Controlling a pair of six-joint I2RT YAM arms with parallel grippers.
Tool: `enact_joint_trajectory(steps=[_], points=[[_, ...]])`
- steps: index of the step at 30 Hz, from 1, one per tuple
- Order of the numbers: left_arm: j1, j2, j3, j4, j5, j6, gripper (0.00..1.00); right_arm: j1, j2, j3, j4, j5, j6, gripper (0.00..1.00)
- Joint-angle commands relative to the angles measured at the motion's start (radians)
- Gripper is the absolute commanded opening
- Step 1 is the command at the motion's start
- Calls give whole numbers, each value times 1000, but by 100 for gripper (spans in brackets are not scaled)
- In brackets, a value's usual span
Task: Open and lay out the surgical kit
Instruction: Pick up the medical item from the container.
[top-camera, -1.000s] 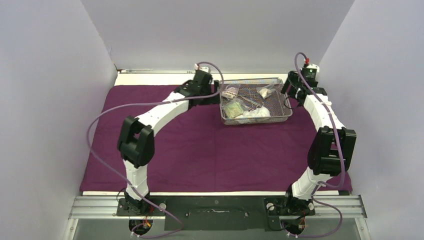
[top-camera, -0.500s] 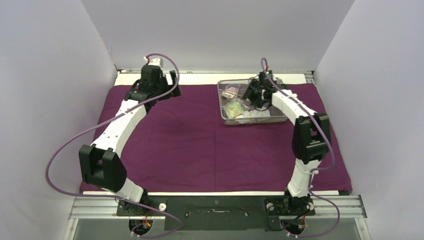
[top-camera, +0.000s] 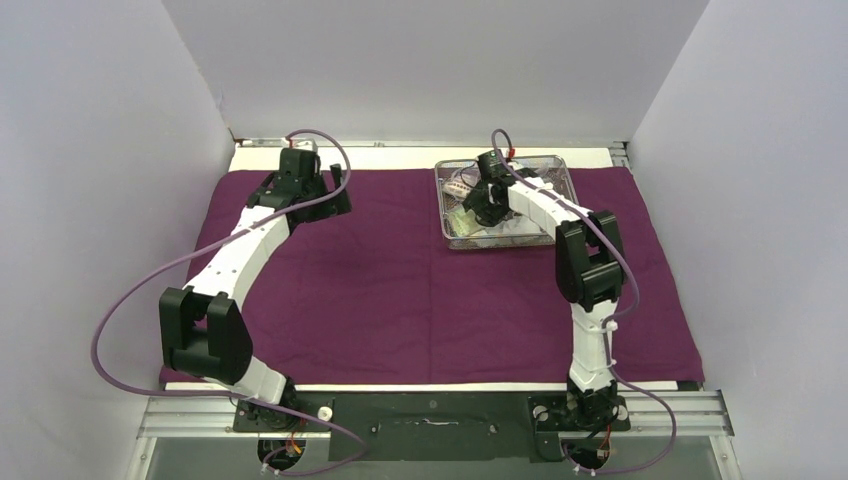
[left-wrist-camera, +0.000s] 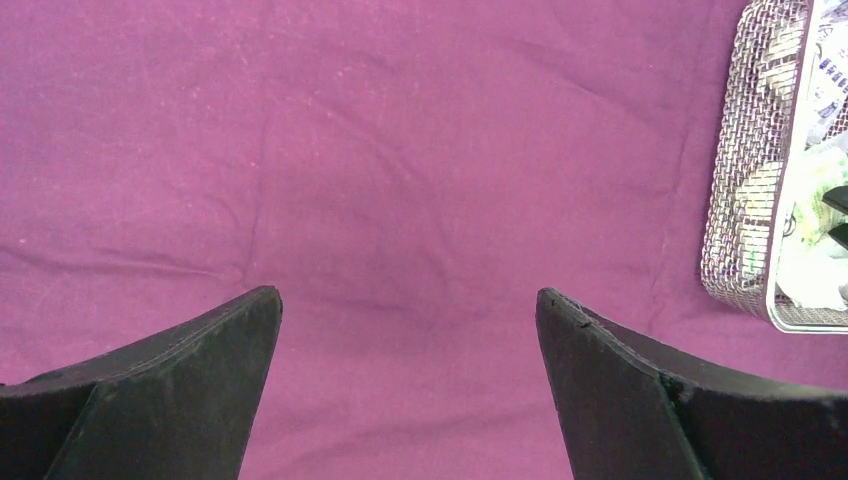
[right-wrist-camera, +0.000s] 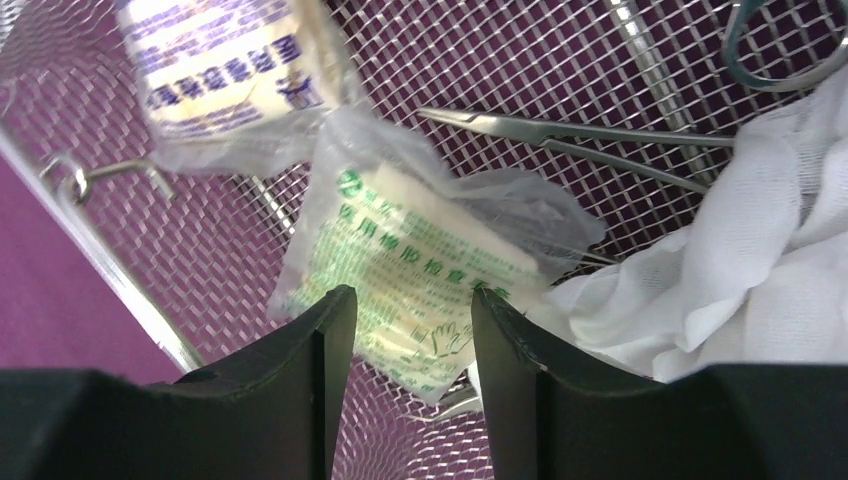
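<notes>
Inside the wire tray (right-wrist-camera: 100, 262), the right end effector (right-wrist-camera: 405, 312) has come from the tray's right end and narrows around a plastic packet (right-wrist-camera: 400, 240); whether it pinches, I cannot tell. Left of the tray, the left end effector (left-wrist-camera: 405, 310) has withdrawn, wide, over purple cloth (left-wrist-camera: 400, 150). Unloading seems begun. Packet print: green Chinese characters, unreadable.

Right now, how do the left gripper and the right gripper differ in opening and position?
The left gripper stands wide open; the right gripper has its fingers much closer, with a narrow gap. The left gripper hangs over bare purple cloth beside the wire-mesh tray; the right gripper is inside that tray, astride a green-printed packet, grip unclear. Both have black fingers.
</notes>
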Motion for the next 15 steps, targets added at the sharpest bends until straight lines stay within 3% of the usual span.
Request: enact_joint_trajectory(steps=[1, 7, 12, 15], points=[[21, -40, -6, 10, -23, -13, 96, 17, 37, 54, -43, 107, 72, 43], [38, -32, -3, 5, -23, -27, 96, 24, 119, 112, -66, 102, 88, 41], [47, -37, -1, -3, -20, -30, 96, 39, 91, 153, -70, 134, 67, 8], [50, -39, 1, -3, -7, -32, 96, 45, 50, 186, -82, 176, 37, 5]])
